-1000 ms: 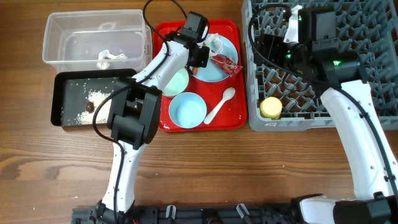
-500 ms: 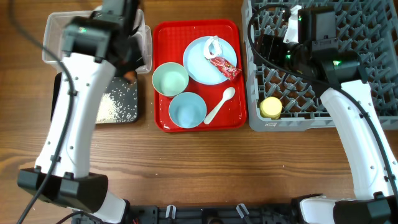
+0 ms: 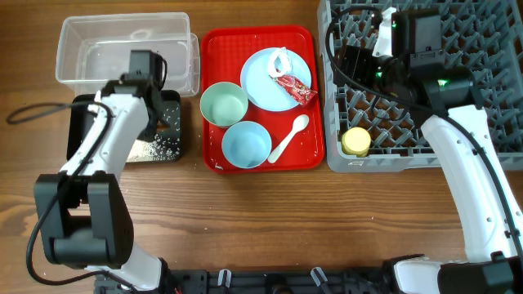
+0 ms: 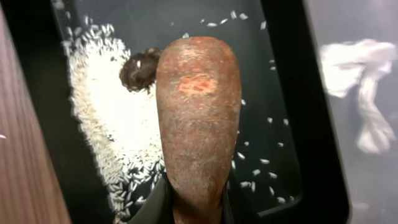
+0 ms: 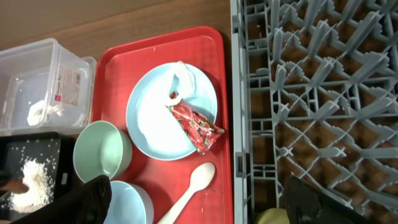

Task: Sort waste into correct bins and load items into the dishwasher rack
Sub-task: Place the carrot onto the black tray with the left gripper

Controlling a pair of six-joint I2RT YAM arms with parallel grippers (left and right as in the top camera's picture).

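Carrot stick (image 4: 198,118) is pinched at one end by the left jaws, one on each side at the bottom of the wrist view, and the rest of it pokes out well past them. It's over the black tray (image 4: 283,87), partly covering the rice pile (image 4: 118,118), with the little brown lump (image 4: 140,68) just beside it. Can't tell if it touches the tray. Right jaws are spread wide over the grey rack (image 5: 323,93), holding nothing.
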